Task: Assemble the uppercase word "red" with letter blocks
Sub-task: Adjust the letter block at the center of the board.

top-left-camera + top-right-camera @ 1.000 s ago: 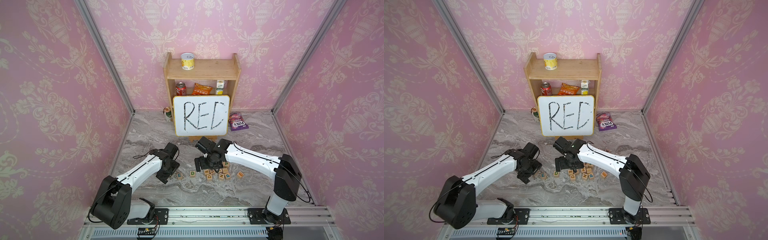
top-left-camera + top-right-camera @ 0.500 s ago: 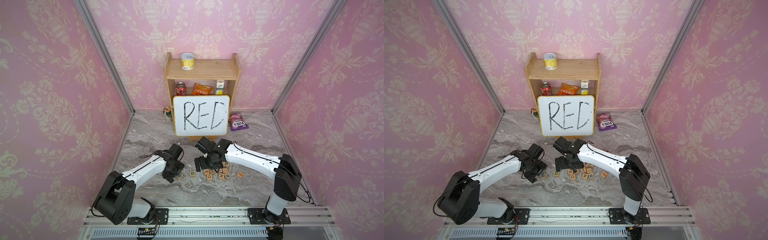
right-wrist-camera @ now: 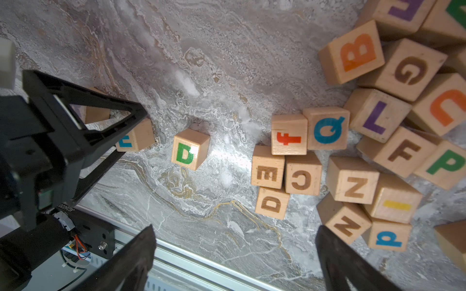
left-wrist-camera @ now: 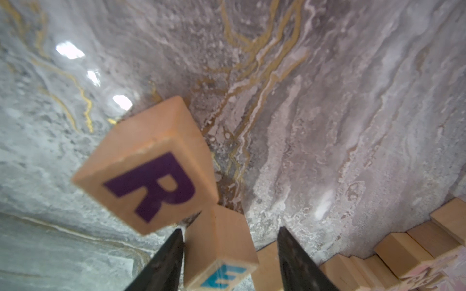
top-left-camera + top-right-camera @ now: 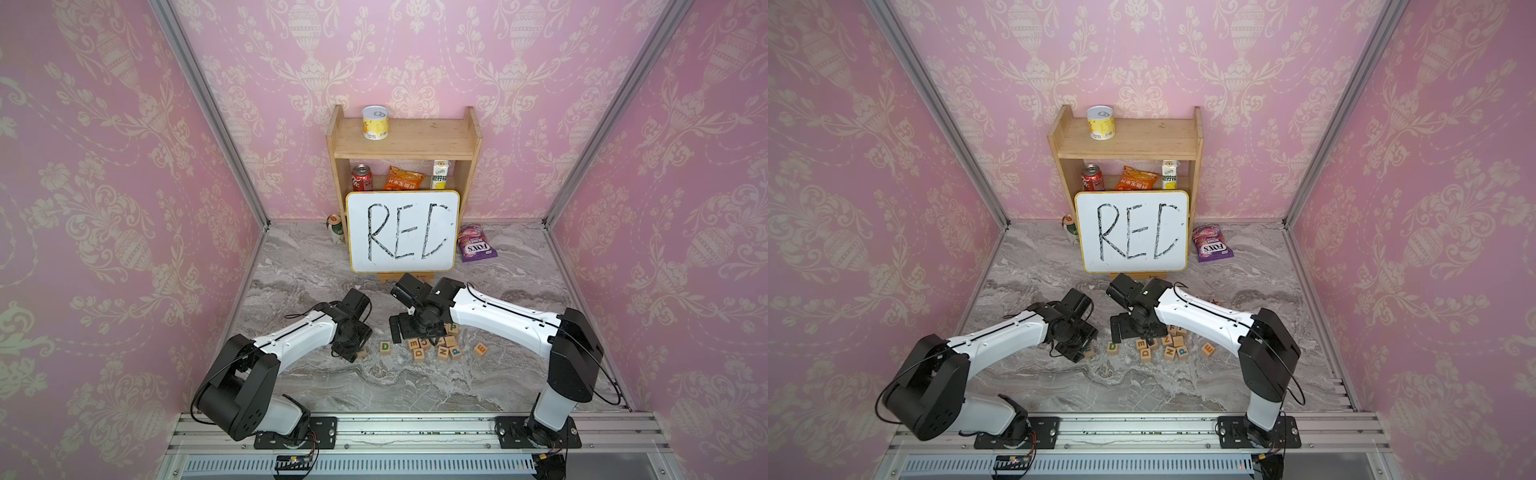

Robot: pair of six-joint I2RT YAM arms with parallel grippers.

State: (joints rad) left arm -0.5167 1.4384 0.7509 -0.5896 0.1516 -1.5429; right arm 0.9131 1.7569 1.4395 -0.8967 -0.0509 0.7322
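The left end effector (image 4: 230,229) straddles the E block (image 4: 219,245), jaws apart; it should close squarely without nudging the R block (image 4: 148,163). The right end effector (image 3: 234,226) gapes wide

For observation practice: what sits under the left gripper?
Under the left gripper, between its fingers, sits a blue-lettered block, the purple R block beside it. From above the gripper mostly hides both.
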